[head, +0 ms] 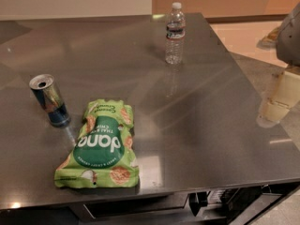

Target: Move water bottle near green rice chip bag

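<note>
Countertop (211, 125) grey, tool (206, 203) below front edge

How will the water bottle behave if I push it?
The water bottle stands upright, tall and narrow, so a high push would likely tip it. On its side it could roll. Its clear ribbed walls look thin and may flex when squeezed. The gripper is at the right edge, well apart from it.
</note>
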Available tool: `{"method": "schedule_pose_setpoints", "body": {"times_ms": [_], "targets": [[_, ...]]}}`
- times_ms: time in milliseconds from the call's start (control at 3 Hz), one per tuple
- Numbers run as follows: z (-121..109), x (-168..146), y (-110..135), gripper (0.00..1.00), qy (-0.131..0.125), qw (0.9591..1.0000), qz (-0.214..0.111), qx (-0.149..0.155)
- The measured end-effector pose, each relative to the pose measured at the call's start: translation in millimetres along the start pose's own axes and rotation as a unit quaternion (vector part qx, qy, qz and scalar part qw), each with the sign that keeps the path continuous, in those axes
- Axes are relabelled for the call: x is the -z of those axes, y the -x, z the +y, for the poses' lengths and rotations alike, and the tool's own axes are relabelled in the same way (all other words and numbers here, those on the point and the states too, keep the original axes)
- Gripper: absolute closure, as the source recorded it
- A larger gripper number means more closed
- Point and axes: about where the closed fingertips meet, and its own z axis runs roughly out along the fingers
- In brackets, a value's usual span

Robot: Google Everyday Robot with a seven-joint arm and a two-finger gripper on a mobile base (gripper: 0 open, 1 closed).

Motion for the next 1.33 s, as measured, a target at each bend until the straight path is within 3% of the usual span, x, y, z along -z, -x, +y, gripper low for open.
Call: {"method": "schedule_pose_setpoints", "body": {"times_ms": [667,1333], "targets": [[-3,1,1,0.00,0.001,1.0000,-0.002,-0.002],[-55,-29,16,0.00,0.023,0.9980,-0.044,-0.040]]}}
